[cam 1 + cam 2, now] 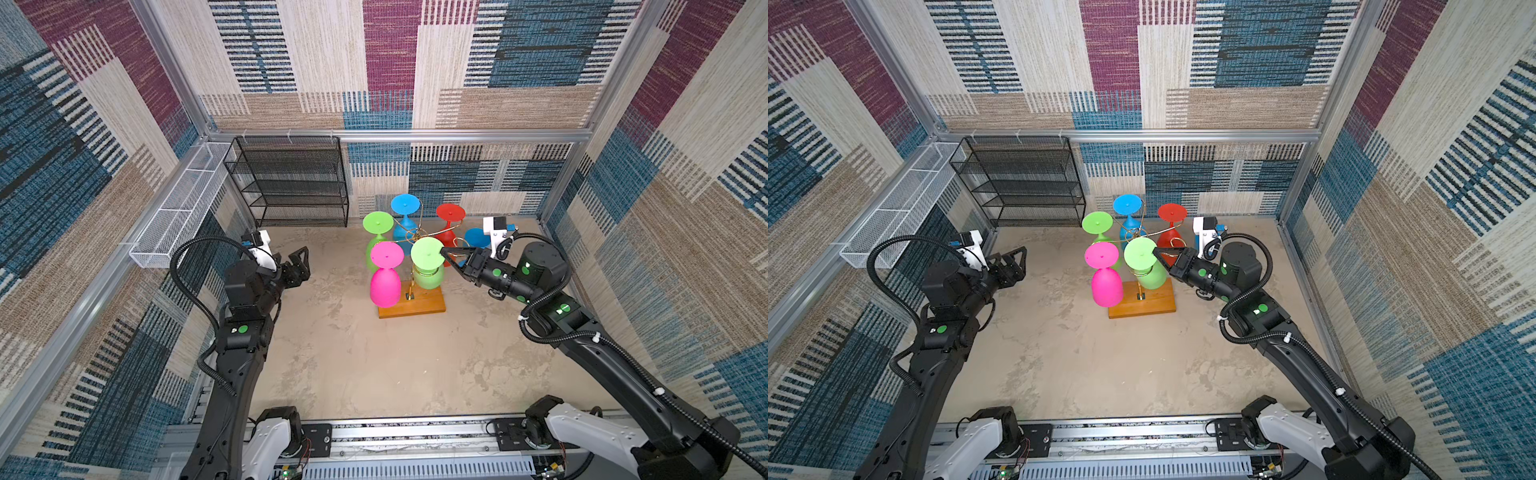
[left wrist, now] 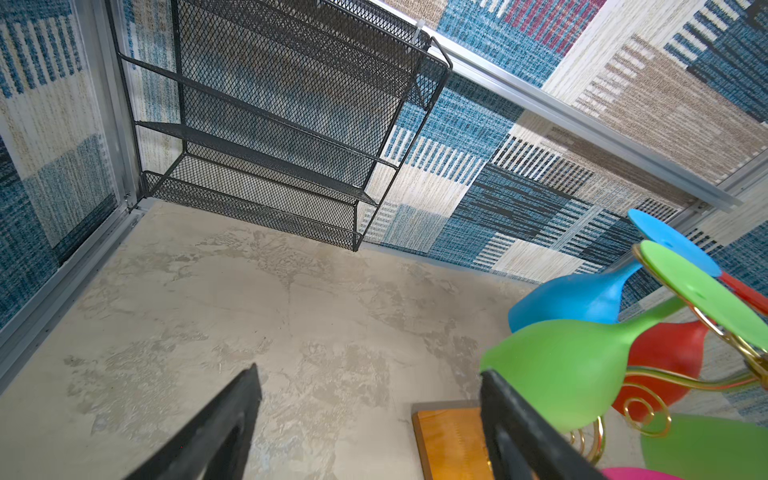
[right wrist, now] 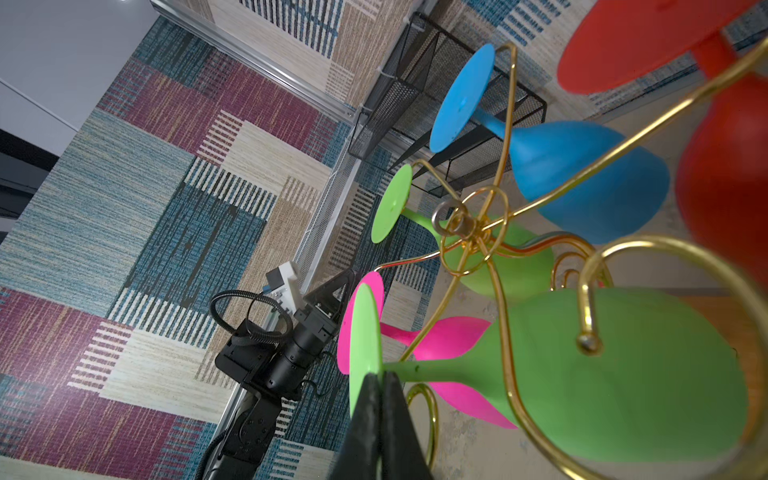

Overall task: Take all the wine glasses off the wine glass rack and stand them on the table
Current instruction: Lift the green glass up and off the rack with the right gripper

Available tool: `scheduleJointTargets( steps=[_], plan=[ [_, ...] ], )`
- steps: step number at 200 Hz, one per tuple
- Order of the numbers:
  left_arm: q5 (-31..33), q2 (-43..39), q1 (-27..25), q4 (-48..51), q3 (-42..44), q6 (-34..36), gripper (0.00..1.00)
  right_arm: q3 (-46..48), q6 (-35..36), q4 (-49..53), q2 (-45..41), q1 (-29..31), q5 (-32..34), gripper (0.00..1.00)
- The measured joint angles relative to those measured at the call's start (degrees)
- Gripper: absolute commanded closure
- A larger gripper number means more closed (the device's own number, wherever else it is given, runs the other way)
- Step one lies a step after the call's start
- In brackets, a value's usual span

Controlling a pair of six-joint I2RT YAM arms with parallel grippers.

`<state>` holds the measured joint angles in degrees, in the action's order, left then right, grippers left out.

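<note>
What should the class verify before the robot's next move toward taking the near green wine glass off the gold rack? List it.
1. The right pincer tip is at the near green wine glass's foot: ok.
2. Its jaws are shut; grip on the foot: cannot tell.
3. Glass free of the wine glass rack: not ok, it hangs there.
4. The left pincer is open, apart from the glasses: ok.
5. Gap to the pink wine glass: cannot tell.

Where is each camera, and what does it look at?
Both top views: high up front, looking down on the wine glass rack; left arm and right arm show.
Left wrist: on the left arm, facing the black mesh shelf; open left gripper shows.
Right wrist: on the right arm, facing the rack; right gripper shows.
Shared: both wrist views show the blue wine glass.
</note>
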<state>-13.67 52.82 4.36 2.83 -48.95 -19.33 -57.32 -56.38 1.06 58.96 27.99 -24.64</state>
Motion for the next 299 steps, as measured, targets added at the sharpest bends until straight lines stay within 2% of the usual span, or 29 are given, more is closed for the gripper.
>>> scheduleJointTargets(
  steps=[106,299],
  plan=[
    [0.02,-0.31,0.02,0.02,0.0,0.0,0.15,2.25,-1.2,-1.01,-4.57,0.02,5.73,1.0],
    [0.02,-0.2,0.02,0.0,0.07,0.0,0.15,8.9,-0.07,10.97,-16.68,-0.2,8.61,1.0]
  ],
)
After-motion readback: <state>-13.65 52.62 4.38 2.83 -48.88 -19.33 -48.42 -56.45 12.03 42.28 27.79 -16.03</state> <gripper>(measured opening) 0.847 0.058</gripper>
